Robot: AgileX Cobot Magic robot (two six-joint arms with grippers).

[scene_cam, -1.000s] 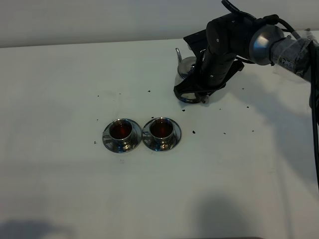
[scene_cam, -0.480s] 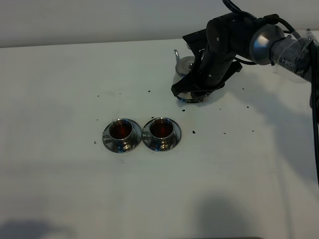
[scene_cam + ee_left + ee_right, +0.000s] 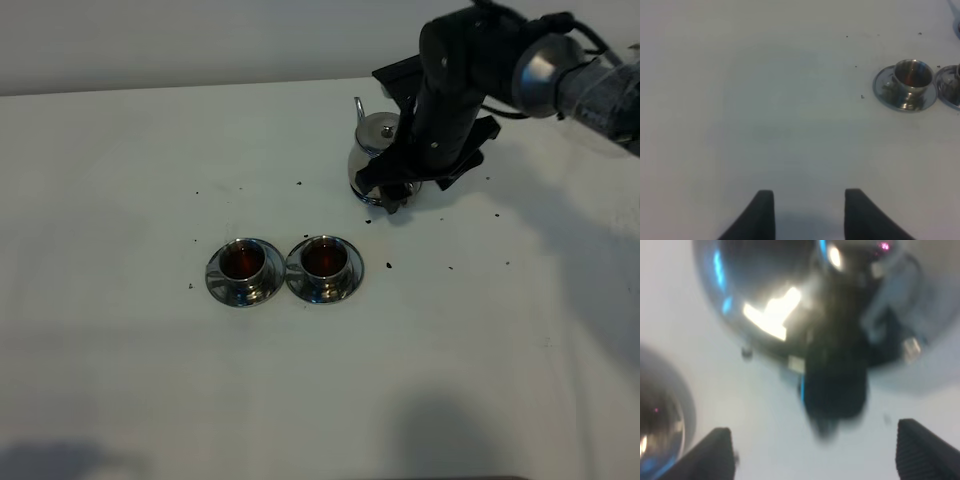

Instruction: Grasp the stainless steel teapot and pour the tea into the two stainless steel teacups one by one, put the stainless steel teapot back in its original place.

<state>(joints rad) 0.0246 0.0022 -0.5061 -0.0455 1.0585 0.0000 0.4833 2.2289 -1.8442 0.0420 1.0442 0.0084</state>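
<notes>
Steel teapot (image 3: 372,150) stands replaced beyond both filled teacups (image 3: 244,262); the right tool (image 3: 392,185), jaws wide and empty, should withdraw.

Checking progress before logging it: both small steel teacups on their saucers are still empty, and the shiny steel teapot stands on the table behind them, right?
Not quite. In the exterior high view both small steel teacups hold dark reddish-brown tea. The shiny steel teapot does stand on the white table behind them.
</notes>
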